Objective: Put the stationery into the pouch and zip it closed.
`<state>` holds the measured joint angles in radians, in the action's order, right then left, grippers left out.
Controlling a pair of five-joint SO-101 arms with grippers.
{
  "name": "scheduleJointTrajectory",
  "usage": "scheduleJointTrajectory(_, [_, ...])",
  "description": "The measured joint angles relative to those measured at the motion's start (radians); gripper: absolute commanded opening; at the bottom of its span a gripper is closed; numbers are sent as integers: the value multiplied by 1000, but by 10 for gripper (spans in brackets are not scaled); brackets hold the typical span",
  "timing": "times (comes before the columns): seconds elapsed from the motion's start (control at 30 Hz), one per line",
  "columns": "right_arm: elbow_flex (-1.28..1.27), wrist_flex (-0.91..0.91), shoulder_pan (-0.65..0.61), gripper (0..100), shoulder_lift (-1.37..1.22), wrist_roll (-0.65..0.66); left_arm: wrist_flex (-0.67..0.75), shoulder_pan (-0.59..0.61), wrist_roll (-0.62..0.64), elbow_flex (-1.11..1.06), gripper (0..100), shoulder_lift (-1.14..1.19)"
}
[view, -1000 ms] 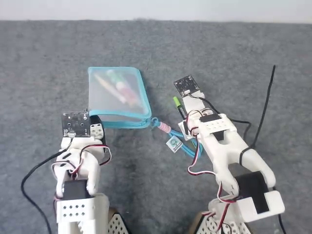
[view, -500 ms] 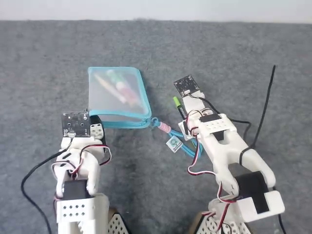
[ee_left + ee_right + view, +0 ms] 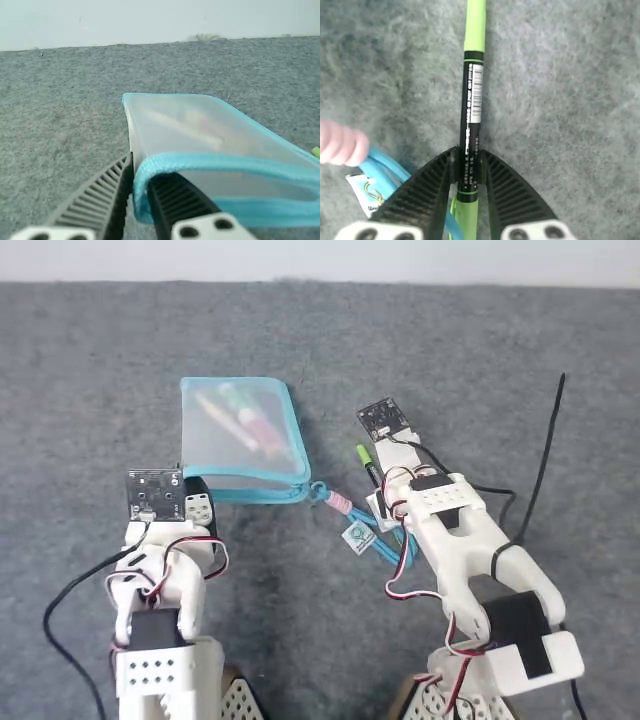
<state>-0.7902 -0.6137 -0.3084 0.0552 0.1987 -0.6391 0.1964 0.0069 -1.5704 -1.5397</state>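
One pen was sitting outside the bag as far as I could see. The green-and-black pen (image 3: 366,462) lay on the grey mat (image 3: 500,360) just right of the pouch (image 3: 293,430). Its long axis ran near-to-far, with the bright green tip at the far end leaning a touch left.

The right gripper (image 3: 467,156) was the one on it, jaws almost shut and pinching the black barrel close to its near end. The pouch sat left of that and slightly farther off, with other stationery showing through it. A pink bead (image 3: 340,503) on its pull trailed between pouch and pen.

The left gripper (image 3: 140,172) was clamped tight on the teal zip edge at the pouch's near-left corner, so it looked like the anchor. My guess was the pen needed to go left, tip first, into the mouth. I couldn't tell how wide that mouth gaped.
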Motion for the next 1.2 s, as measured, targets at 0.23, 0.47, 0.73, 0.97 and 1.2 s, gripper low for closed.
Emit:
scheduleJointTrajectory(0.23, [0,0,0,156,0,0,0,0,0,0,11,0])
scheduleJointTrajectory(0.47, [0,-6,0,180,3,0,0,0,0,0,11,0])
scheduleJointTrajectory(0.73, [0,-6,2,180,17,0,0,0,0,0,11,0])
scheduleJointTrajectory(0.97, [0,-6,0,180,17,0,0,0,0,0,11,0])
scheduleJointTrajectory(1.2, [0,-6,0,180,17,0,0,0,0,0,11,0])
